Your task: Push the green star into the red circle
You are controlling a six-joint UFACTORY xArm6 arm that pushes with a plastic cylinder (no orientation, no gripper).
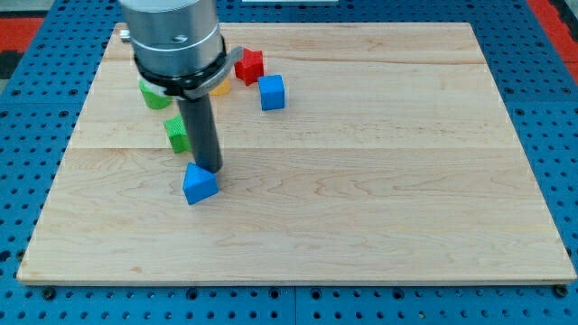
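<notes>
1. Camera view, biggest thing first: the wooden board (379, 181) fills most of the frame, and my arm's grey housing (173, 41) hangs over its upper left, hiding a fair bit.
2. No fingers on this rig, so nothing to be apart or clamped, just a rod. My tip (209, 169) sits at the top edge of the blue block (200, 183), looks like touching.
3. The green star (177, 134) is just left of the rod, half hidden. The red circle I honestly can't pick out; the only red showing on the board is a jagged red block (249, 65) near the view's top.
4. Doing it well, I reckon: get the tip below the star, clear of the blue one, then push slow and centred so it doesn't spin off.
5. Count: two blue (other is a blue cube (272, 92)), two green (a second green block (154, 96)), one red, one yellow sliver (220, 88).
</notes>
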